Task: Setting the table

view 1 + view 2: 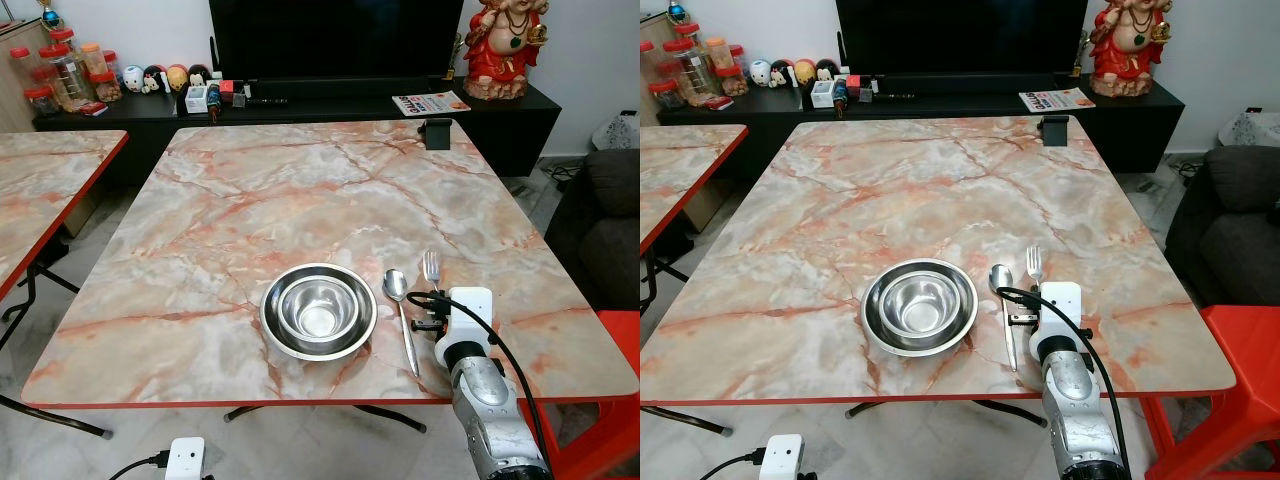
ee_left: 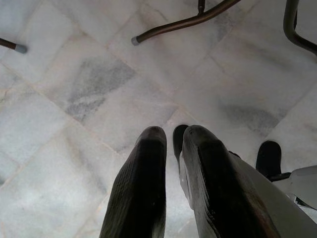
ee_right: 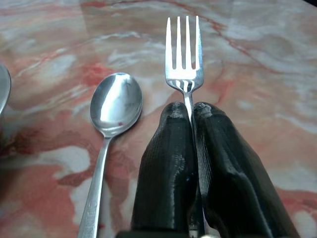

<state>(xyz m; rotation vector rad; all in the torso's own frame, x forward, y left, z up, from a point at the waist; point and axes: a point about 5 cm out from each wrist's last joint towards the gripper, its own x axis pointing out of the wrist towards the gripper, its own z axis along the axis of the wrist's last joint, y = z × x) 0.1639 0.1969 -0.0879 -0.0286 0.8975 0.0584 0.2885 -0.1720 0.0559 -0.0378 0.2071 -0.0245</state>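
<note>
A steel bowl (image 1: 318, 305) sits inside a wider steel dish (image 1: 272, 335) near the front edge of the marble table (image 1: 260, 190). Right of it lies a spoon (image 1: 396, 285), bowl end pointing away from me. My right gripper (image 3: 190, 111) is shut on the handle of a fork (image 3: 184, 54), just right of the spoon (image 3: 115, 104) and parallel to it, tines pointing away. Whether the fork (image 1: 431, 266) touches the tabletop I cannot tell. My left gripper (image 2: 171, 136) hangs over the floor, shut and holding nothing.
A second marble table (image 1: 50, 170) stands to the left. A small black object (image 1: 438, 132) sits at the table's far right edge. Behind is a dark TV cabinet (image 1: 300, 105) with jars and figurines. A sofa (image 1: 610, 220) and red chair (image 1: 620, 340) stand on the right.
</note>
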